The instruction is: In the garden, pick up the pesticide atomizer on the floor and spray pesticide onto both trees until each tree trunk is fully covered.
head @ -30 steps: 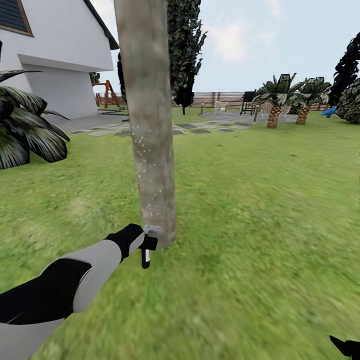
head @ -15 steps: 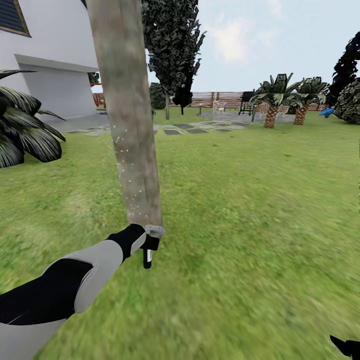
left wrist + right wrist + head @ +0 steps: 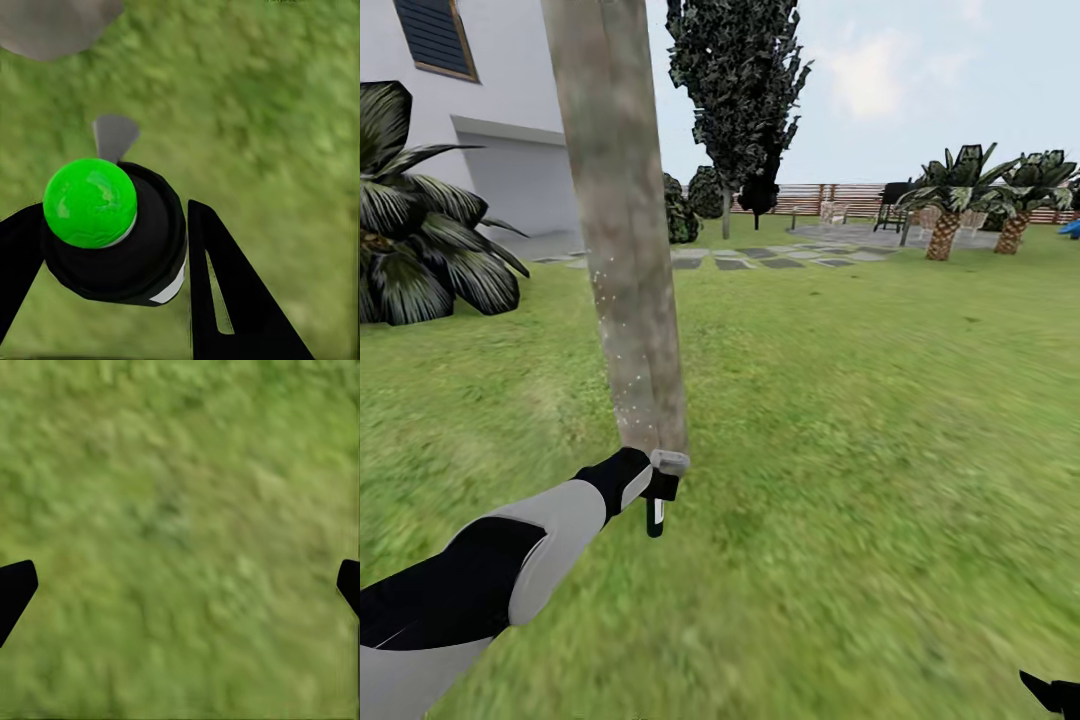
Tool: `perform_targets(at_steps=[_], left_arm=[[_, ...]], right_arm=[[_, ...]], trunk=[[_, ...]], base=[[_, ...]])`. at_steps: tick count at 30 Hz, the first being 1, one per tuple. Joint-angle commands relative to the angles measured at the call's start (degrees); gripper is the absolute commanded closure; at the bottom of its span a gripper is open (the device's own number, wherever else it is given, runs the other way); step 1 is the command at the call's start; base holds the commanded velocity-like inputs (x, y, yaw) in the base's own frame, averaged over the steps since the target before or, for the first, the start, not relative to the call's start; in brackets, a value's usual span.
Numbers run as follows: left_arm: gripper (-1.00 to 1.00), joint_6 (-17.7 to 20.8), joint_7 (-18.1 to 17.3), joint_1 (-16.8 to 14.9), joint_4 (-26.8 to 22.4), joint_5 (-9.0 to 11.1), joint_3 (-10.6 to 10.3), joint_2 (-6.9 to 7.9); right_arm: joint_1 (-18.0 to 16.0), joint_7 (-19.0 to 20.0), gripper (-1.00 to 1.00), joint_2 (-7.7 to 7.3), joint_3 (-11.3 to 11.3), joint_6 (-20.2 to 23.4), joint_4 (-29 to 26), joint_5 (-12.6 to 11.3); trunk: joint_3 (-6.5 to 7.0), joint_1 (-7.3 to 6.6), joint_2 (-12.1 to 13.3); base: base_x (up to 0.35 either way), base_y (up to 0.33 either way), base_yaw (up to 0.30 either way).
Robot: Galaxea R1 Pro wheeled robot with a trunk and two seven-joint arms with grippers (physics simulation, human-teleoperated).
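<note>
Grey-brown bark runs up the trunk (image 3: 622, 230), a straight column rising from the lawn (image 3: 860, 420) with fine white specks scattered over its lower half. At its foot the left gripper (image 3: 658, 488) is clamped on the atomizer (image 3: 660, 480), whose pale head sits just at the base of the trunk. From the left wrist the atomizer (image 3: 112, 232) is a black body with a bright green ball on top, squeezed between the dark fingers (image 3: 225, 292), grass beneath. The right gripper (image 3: 180, 585) hangs low over bare grass with its tips spread wide apart. Behind stand a white house (image 3: 470, 110), a dark cypress (image 3: 735, 90), short palms (image 3: 950, 195) and a slatted fence (image 3: 830, 197).
</note>
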Motion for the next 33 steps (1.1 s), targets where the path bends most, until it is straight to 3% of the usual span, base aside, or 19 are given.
perform_targets(at_steps=[1, 7, 22, 33], left_arm=[[1.00, 0.00, 0.01, 0.00, 0.00, -0.01, -0.01, 0.00], [1.00, 0.00, 0.01, 0.00, 0.00, -0.01, -0.01, 0.00], [1.00, 0.08, 0.07, -0.01, 0.00, -0.01, -0.01, 0.00], [1.00, 0.09, 0.09, 0.00, 0.00, -0.01, -0.01, 0.00]], right_arm=[[0.00, 0.00, -1.00, 0.00, 0.00, 0.00, 0.00, 0.00], [0.00, 0.00, -1.00, 0.00, 0.00, 0.00, 0.00, 0.00], [0.00, 0.00, -1.00, 0.00, 0.00, 0.00, -0.09, 0.00], [0.03, 0.00, -1.00, 0.00, 0.00, 0.00, -0.09, 0.00]], trunk=[[0.00, 0.00, 0.00], [0.00, 0.00, 0.00], [0.00, 0.00, 0.00], [0.00, 0.00, 0.00]], base=[[0.000, -0.324, 0.257], [0.122, -0.276, 0.257], [0.094, -0.077, 0.256], [0.242, -0.238, 0.080]])
